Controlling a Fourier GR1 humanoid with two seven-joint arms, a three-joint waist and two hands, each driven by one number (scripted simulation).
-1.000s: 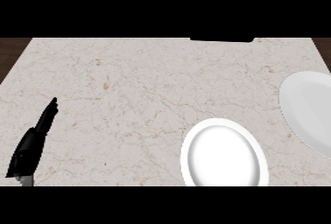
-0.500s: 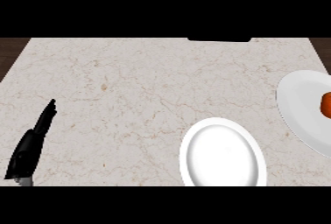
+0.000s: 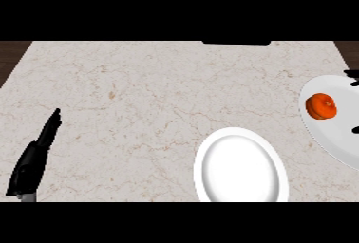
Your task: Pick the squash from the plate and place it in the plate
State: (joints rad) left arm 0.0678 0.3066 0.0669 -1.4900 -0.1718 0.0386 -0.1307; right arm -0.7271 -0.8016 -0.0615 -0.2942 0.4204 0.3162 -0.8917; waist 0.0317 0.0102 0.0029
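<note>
A small orange squash (image 3: 322, 106) sits on a white plate (image 3: 335, 137) that is cut off by the right edge of the view. Just left of the squash plate, nearer the robot, is a second white plate (image 3: 241, 167), and nothing lies on it. The two plates are close but do not touch. Both stand on a pale stone counter (image 3: 154, 95). Far left of the squash plate, the left hand (image 3: 35, 159) rests by the counter's edge with its fingers straight and pointing up. Beside the squash, at the right edge, small dark tips of the right hand (image 3: 350, 73) show; I cannot tell if that hand is spread or curled. It holds nothing that shows.
</note>
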